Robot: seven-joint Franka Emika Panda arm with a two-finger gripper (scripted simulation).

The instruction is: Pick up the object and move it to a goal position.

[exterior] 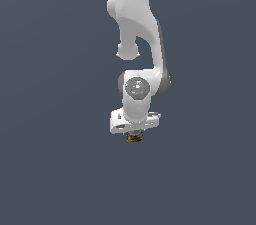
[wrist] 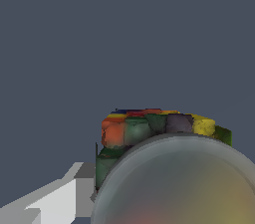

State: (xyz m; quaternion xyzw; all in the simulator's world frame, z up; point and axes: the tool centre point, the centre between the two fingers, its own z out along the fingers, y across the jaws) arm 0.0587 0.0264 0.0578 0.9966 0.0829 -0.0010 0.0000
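Note:
The object is a small jar with a red, yellow, blue and dark speckled body. In the exterior view it peeks out just under the white hand of my gripper. In the wrist view the jar takes up the lower right of the frame very close to the camera, with its greyish round top in front. One light grey finger lies against the jar's side. The other finger is out of view. The gripper looks shut on the jar.
The white arm comes down from the top of the exterior view. Around it there is only a plain dark grey-blue surface.

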